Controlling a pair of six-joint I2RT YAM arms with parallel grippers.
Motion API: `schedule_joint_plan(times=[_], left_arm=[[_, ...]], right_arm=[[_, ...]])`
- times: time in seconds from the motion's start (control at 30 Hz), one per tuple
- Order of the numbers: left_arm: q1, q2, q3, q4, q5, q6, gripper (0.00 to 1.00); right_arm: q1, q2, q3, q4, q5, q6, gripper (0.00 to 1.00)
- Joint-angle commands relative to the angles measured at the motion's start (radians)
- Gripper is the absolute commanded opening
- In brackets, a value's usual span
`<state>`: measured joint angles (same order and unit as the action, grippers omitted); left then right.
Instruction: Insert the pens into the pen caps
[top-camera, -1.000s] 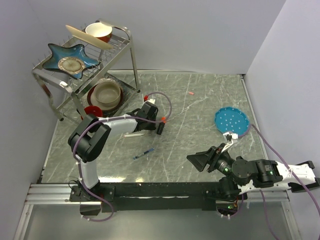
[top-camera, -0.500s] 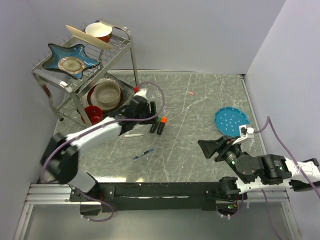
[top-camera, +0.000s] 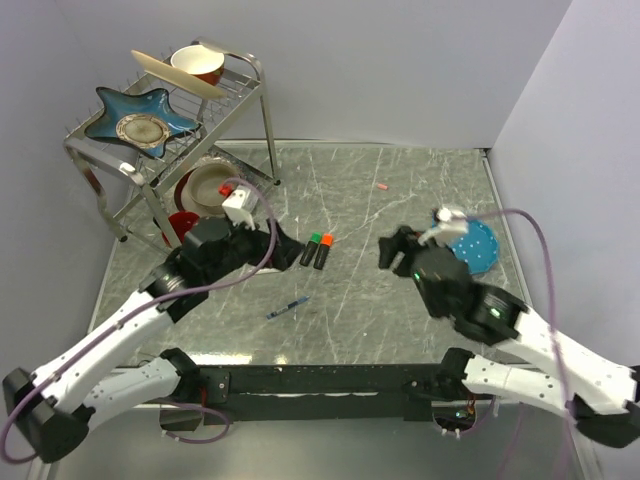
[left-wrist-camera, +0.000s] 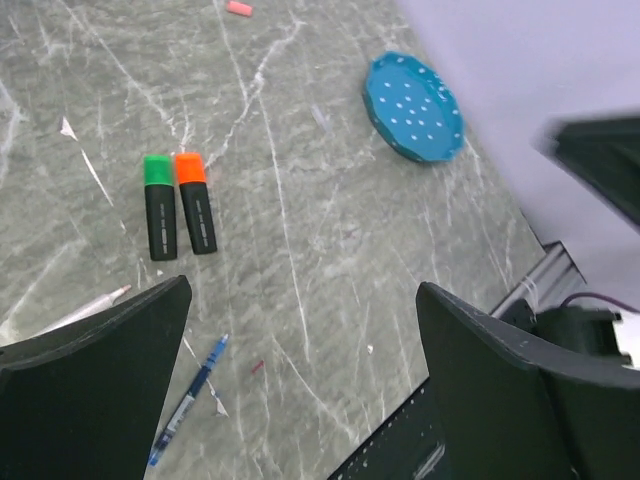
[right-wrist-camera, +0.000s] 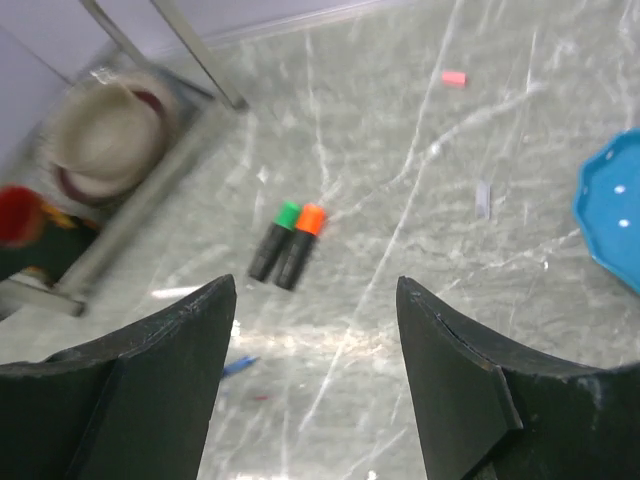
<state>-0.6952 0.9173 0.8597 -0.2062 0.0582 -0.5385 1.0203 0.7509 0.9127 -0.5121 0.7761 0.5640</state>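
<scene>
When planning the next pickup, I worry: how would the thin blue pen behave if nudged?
The blue pen looks slim and round, so it would probably roll on the smooth table. Probably light too, given its thinness.

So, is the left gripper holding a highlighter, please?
No, the left gripper is open and empty; both highlighters lie on the table.

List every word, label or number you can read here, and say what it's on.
No text can be read in any view.
Green-capped highlighter: faint pale marks on the black barrel, too small to read.
Orange-capped highlighter: the same faint marks, also unreadable.
</scene>
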Motion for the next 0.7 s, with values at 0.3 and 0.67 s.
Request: schedule_joint_plan(times=[0.3, 0.67], left_arm=[[-0.007, -0.239, -0.07, -0.097, 0.055, 0.086, 0.99], [-0.01, -0.36, -0.128, -0.114, 0.048, 0.095, 0.99]], right_arm=[[-0.682, 0.68, 0.342, 0.227, -0.603, -0.168, 0.7], [-0.828, 1.189, 0.751, 0.245, -0.672, -0.138, 0.7]])
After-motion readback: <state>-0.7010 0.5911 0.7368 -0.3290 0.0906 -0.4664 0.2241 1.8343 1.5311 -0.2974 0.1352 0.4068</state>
